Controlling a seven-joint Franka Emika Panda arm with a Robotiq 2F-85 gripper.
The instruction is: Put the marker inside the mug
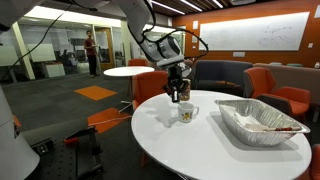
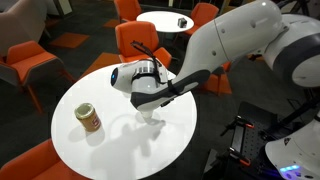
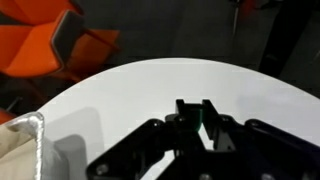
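In the wrist view the gripper point(image 3: 196, 108) fills the lower middle of the frame, its jaws clenched on the marker point(image 3: 209, 122), a thin dark green sliver pinched upright between the dark fingers point(image 3: 183, 108). Beyond them the bench point(image 3: 200, 80) is bare white out to its curved edge in the upper half of the frame. A pale, crinkle-rimmed shape in the lower left corner is cut off, and I cannot tell what it is. In an exterior view the gripper point(image 1: 178, 94) hangs just above the mug point(image 1: 186, 113), which stands upright near the middle of the bench point(image 1: 160, 140), with open surface to its left and toward the near rim. One foil tray point(image 1: 260, 120) lies to the right, well apart from the mug. In an exterior view the arm point(image 2: 200, 60) crosses the right half of the frame, and one brownish can point(image 2: 89, 118) stands alone at the left, near the rim. One marker, one mug, one tray and one can show. Farther off stand orange chairs point(image 1: 280, 85), a second round table point(image 1: 135, 71) and a person point(image 1: 91, 50) at upper left.
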